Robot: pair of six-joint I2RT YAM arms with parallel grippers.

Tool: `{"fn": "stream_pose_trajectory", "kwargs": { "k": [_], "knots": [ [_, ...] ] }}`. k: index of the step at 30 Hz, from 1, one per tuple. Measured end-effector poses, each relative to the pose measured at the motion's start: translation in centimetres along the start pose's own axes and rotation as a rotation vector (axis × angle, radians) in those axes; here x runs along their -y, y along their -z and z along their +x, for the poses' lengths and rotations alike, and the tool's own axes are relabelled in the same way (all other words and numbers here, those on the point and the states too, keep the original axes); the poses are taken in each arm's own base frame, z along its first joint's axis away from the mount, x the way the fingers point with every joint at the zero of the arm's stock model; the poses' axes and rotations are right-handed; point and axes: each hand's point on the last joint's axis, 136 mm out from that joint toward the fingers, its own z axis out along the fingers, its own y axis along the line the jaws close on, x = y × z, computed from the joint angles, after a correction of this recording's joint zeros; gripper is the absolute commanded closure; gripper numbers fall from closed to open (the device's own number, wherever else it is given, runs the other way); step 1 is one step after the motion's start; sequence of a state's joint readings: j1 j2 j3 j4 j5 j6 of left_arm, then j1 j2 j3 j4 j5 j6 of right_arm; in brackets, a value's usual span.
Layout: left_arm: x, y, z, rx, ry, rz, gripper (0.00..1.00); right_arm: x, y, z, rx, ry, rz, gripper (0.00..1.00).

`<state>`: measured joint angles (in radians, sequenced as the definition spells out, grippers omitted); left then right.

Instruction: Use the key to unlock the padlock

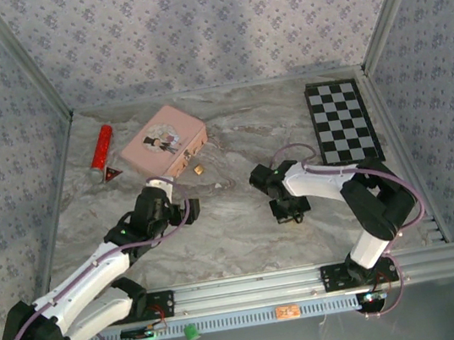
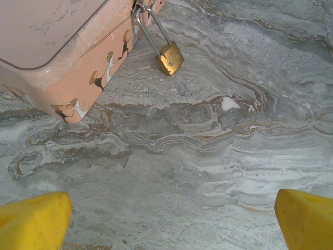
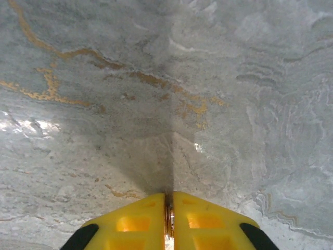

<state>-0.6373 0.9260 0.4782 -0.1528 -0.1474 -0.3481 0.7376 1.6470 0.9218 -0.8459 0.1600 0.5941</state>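
Top external view, from the left: a red cylinder lies near the far left corner of the surface, with the pink tin angled beside it. The padlock lies on the surface just off the tin's near right edge. The left wrist view shows its shackle hooked through the tin's latch and its brass body lying flat. The left pincer hovers near it on the near side, its yellow fingers spread wide with nothing between them. Toward the middle, the right pincer points down at bare marble, well apart from the padlock. In the right wrist view its fingers are pressed together on a thin coppery sliver, which I take to be the key. A checkerboard lies at the far right corner.

The step in hand looks like bringing key to lock, with insertion not yet begun. The next move likely calls for the left pincer to steady the padlock body while the right carries the key across and lines it up with the keyhole.
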Motion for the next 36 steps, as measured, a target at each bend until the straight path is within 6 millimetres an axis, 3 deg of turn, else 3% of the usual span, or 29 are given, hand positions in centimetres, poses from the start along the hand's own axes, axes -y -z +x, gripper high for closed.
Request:
{"fn": "stream_pose_trajectory", "kwargs": {
  "k": [4, 10, 14, 19, 23, 27, 33, 36],
  "knots": [
    [0.0, 0.0, 0.0, 0.000, 0.000, -0.001, 0.00, 0.1, 0.0, 0.0, 0.004, -0.001, 0.008, 1.00],
    [0.0, 0.0, 0.0, 0.001, 0.000, -0.003, 0.00, 0.0, 0.9, -0.3, 0.032, -0.019, -0.017, 1.00],
    [-0.1, -0.2, 0.2, -0.010, -0.002, -0.006, 0.00, -0.5, 3.6, -1.2, 0.112, -0.083, -0.113, 1.00],
    [0.2, -0.5, 0.1, -0.006, -0.001, 0.005, 0.00, -1.4, 8.7, -4.3, 0.302, -0.259, -0.333, 1.00],
    [1.8, -0.7, -0.5, 0.016, -0.003, 0.077, 0.00, -2.8, 12.8, -7.5, 0.464, -0.414, -0.549, 1.00],
    [4.9, -0.2, -2.1, 0.084, -0.020, 0.199, 0.00, -4.4, 15.5, -9.7, 0.558, -0.542, -0.724, 1.00],
    [8.7, 1.1, -4.9, 0.228, -0.032, 0.373, 0.07, -4.4, 17.2, -10.6, 0.604, -0.767, -0.897, 1.00],
    [10.0, 1.4, -5.1, 0.286, -0.053, 0.438, 0.11, -4.0, 17.5, -10.7, 0.615, -0.873, -0.976, 1.00]
  ]
}}
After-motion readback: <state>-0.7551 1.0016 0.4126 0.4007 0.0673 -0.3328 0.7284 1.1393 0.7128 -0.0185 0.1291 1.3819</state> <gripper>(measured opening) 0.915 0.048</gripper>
